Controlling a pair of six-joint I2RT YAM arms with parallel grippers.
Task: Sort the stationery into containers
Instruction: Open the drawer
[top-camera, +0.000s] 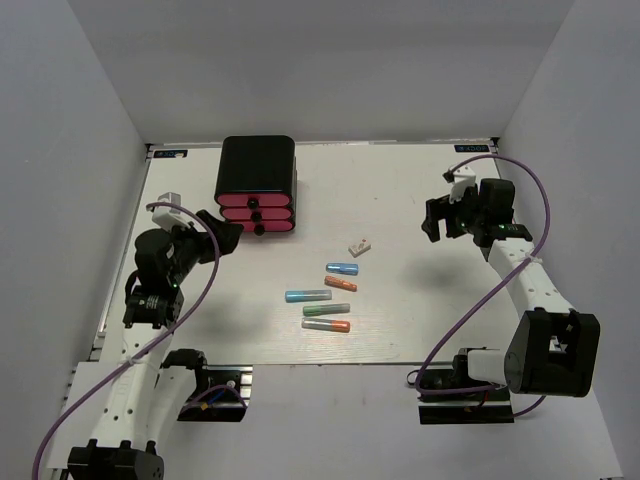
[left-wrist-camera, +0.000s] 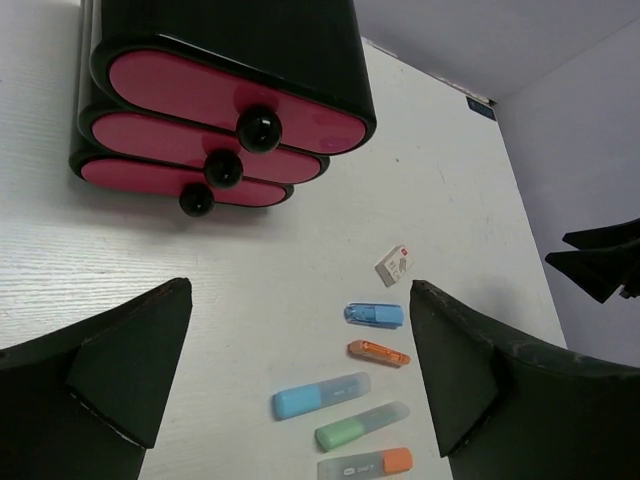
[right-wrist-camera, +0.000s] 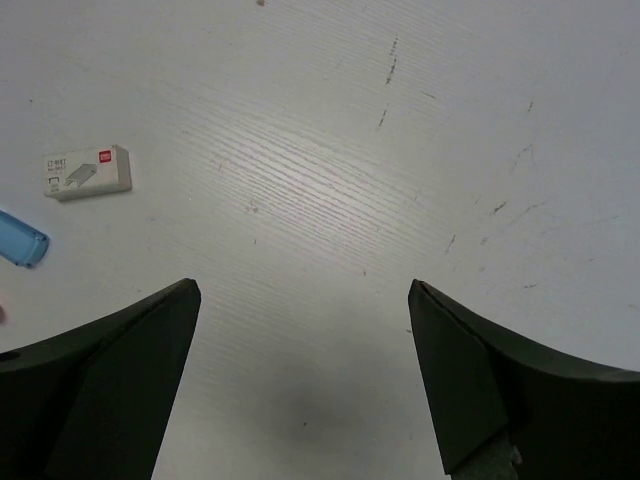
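The white table (top-camera: 440, 300), finely grained and marked with a few small dark scratches, stood between plain grey walls (top-camera: 330, 70). The black box of three pink drawers (top-camera: 257, 187) sat at its far left with all drawers closed, and the five short sticks (top-camera: 310, 296) lay in a column near the middle, with the white box of staples just beyond them. The left hand (top-camera: 225, 236) and the right hand (top-camera: 438, 216) both hung with fingers spread, grasping nothing.
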